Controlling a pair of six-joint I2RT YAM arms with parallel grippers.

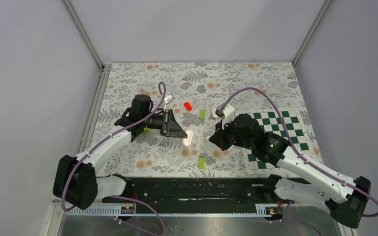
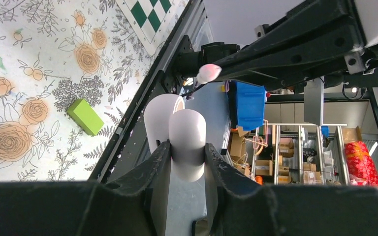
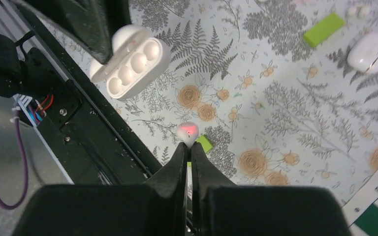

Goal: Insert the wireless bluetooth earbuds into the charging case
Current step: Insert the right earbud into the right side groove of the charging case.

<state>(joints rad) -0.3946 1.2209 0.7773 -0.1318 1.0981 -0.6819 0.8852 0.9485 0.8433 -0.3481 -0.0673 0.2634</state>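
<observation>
clamping glossy rounded case (image 3: 137,67), left end effector (image 2: 187,150); right end effector (image 3: 187,146) perhaps pinching earbud (image 3: 187,131).

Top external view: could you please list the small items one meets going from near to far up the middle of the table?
Near green block → charging case → far green block → red block. The checkerboard mat spans several of these depths, so it is left out.
</observation>
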